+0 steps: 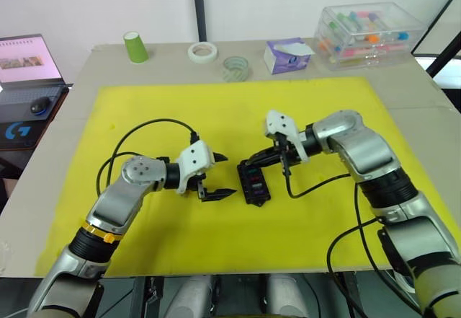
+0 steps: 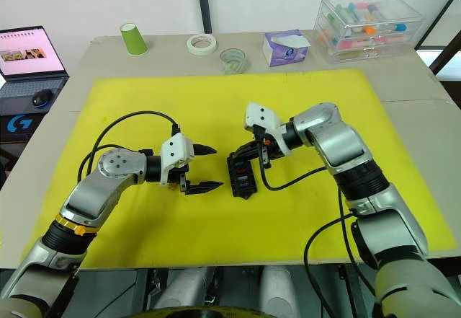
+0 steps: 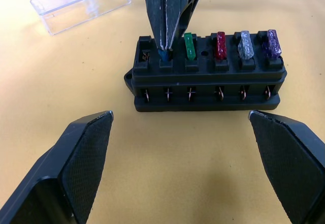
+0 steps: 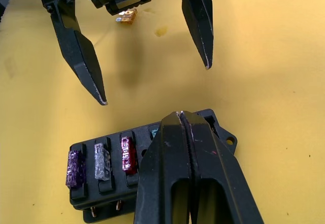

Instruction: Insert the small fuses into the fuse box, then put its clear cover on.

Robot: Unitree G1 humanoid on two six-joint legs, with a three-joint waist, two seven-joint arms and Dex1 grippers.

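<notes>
A blue fuse [image 3: 163,54] is pinched by the right gripper [image 3: 167,40] at the fuse box [image 1: 253,182]. The left gripper [image 1: 220,175] is held wide open and empty, just left of the box.

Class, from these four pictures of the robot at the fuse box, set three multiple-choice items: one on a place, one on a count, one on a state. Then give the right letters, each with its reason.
1. Where does the amber fuse lie?
A. in the fuse box
B. on the yellow mat, beyond the left gripper
C. in the green cup

2. How many slots of the fuse box have nothing in them?
A. one
B. three
C. five

3. How is the left gripper?
A. shut on a fuse
B. shut, holding nothing
C. open, holding nothing

Key: 1 B, it lies loose on the yellow mat in the right wrist view. 2 A, only the end slot is bare; the right gripper presses a blue fuse into the next one. 3 C, its fingers stand wide apart.
</notes>
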